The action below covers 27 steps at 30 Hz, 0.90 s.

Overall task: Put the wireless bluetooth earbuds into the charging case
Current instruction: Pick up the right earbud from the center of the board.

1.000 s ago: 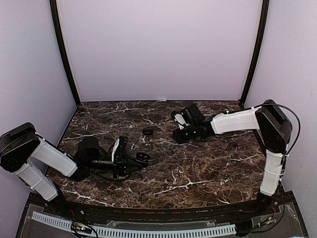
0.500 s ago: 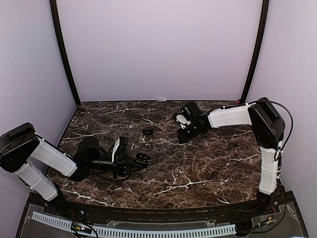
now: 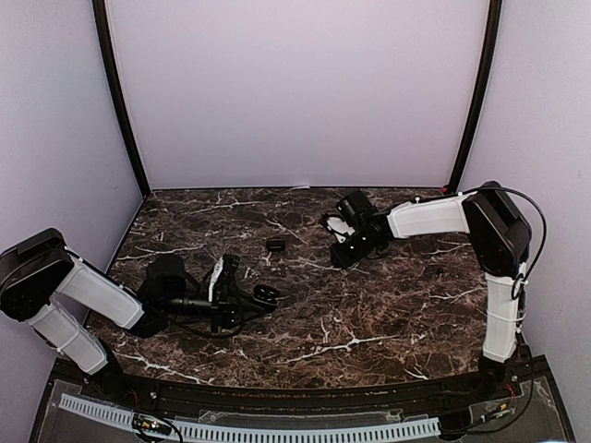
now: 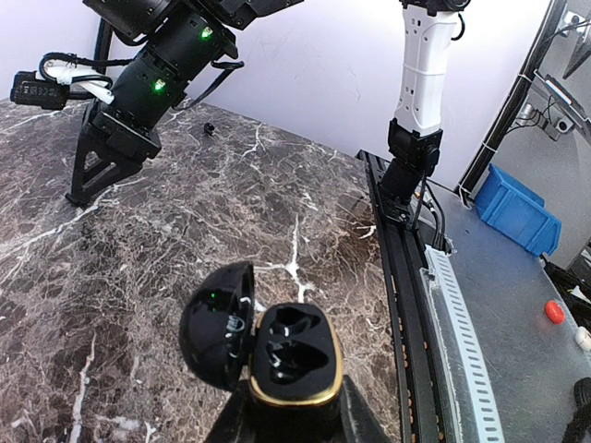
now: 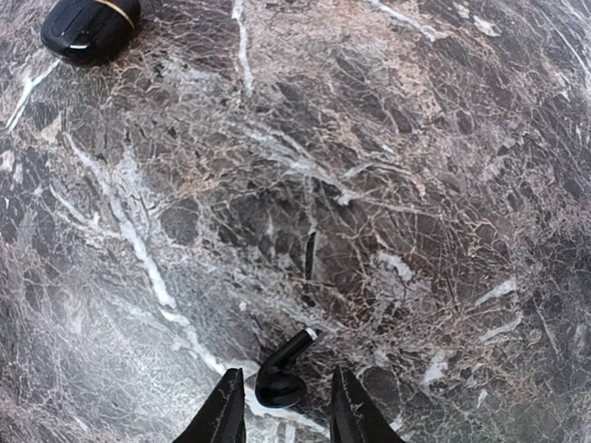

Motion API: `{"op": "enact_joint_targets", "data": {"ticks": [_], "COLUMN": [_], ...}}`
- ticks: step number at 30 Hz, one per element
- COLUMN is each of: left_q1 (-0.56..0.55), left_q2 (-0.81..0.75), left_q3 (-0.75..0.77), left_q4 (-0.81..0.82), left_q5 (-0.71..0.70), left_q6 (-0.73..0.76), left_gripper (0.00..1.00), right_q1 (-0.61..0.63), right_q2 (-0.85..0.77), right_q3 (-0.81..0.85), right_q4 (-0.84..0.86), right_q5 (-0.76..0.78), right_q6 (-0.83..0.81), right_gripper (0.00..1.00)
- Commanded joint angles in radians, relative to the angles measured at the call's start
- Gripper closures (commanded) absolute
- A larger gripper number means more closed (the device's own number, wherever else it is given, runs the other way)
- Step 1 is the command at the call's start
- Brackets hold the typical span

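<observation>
A black charging case (image 4: 286,355) with a gold rim stands open, its lid (image 4: 217,323) hinged to the left and both sockets empty. My left gripper (image 4: 291,406) is shut on its base well above the table; from above it shows left of centre (image 3: 266,295). A black earbud (image 5: 282,374) with a silver-tipped stem lies on the marble between the fingers of my right gripper (image 5: 285,371). A gap shows on each side of the bud, so that gripper is open. In the top view the right gripper (image 3: 343,254) is low over the table at the back right.
A second black case (image 5: 90,26), closed, lies on the marble; in the top view it (image 3: 275,245) sits between the two grippers. A small dark speck (image 4: 209,128) lies further right (image 3: 439,270). Purple walls close in three sides.
The right arm's elbow has swung left and its gripper has shifted slightly to the right, then kept moving slowly. The left arm and its case have not moved.
</observation>
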State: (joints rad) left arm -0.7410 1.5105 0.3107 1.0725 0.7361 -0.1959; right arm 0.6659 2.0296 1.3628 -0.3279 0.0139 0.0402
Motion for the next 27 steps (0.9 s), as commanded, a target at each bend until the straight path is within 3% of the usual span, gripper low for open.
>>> {"op": "enact_joint_targets", "data": {"ticks": [1,13,19,27], "left_q1": [0.007,0.007,0.007,0.007], "left_q2": [0.0,0.003,0.004,-0.011], "left_q3": [0.001,0.001,-0.001,0.006], "left_q4": [0.015,0.014,0.011,-0.037], "left_q5": [0.012,0.014,0.013,0.004], "left_q6": [0.0,0.005,0.011,0.062], "left_gripper": [0.85,0.86,0.85,0.85], "right_q1": [0.003,0.012,0.017,0.017], "right_q2": [0.019,0.048,0.057,-0.012], "right_q3": [-0.002,0.017,0.032,0.004], "right_q4": [-0.007,-0.027,-0.043,-0.05], "right_q5": [-0.025,-0.006,0.016,-0.087], "right_q6": [-0.031,-0.06,-0.057,-0.035], "right_gripper": [0.69,0.72,0.81,0.84]}}
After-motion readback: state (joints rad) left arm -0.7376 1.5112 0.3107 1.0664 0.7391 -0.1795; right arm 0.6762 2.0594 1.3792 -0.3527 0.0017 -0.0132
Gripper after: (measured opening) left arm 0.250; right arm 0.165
